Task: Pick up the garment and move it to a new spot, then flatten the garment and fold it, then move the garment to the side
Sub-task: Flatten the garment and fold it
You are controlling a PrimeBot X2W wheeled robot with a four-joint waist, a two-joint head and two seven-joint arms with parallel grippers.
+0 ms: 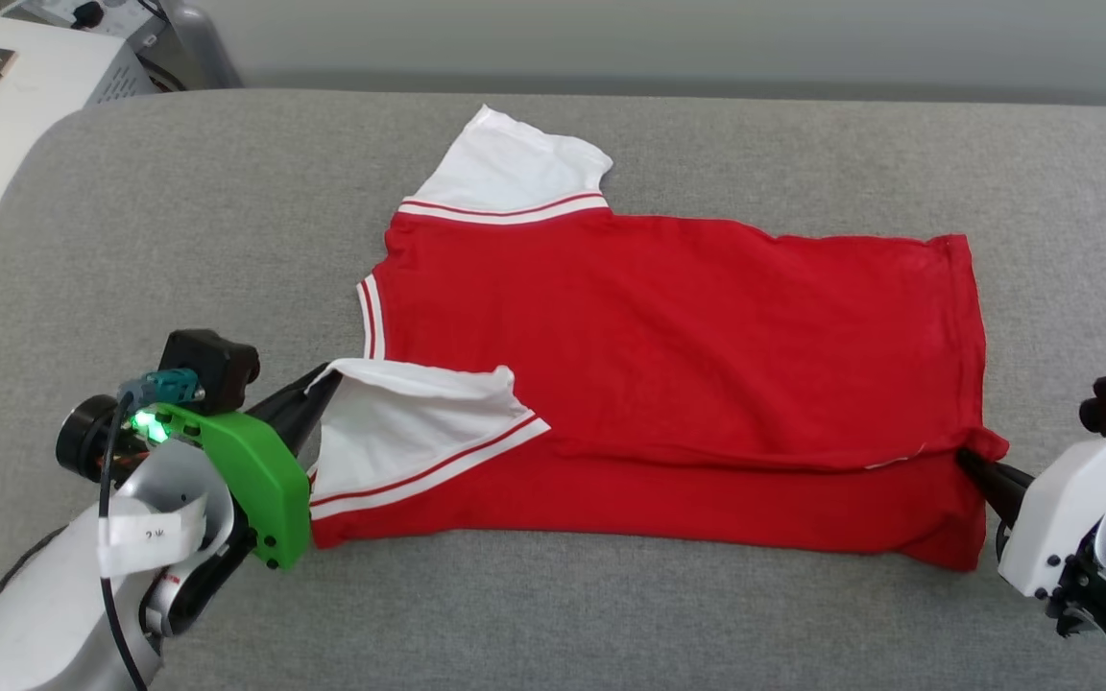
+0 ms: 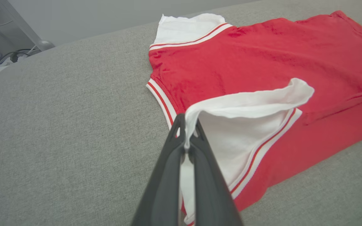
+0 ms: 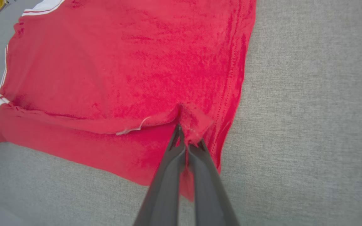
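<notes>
Garment [image 1: 668, 317] lies mid counter [image 1: 227, 240]. L pincer [image 1: 318, 389] clamped on white sleeve [image 1: 409, 432], R pincer [image 1: 971, 461] on hem corner [image 1: 987, 443]. Best: lower both, lay folded edge down on garment's body, then open and let go.

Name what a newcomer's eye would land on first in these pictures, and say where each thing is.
The red jersey stands out, spread across the middle of the grey padded surface, with its near long edge folded over onto the body. At lower left the left hand is shut on the near white sleeve. At lower right the right hand is shut on the red hem corner.
</notes>
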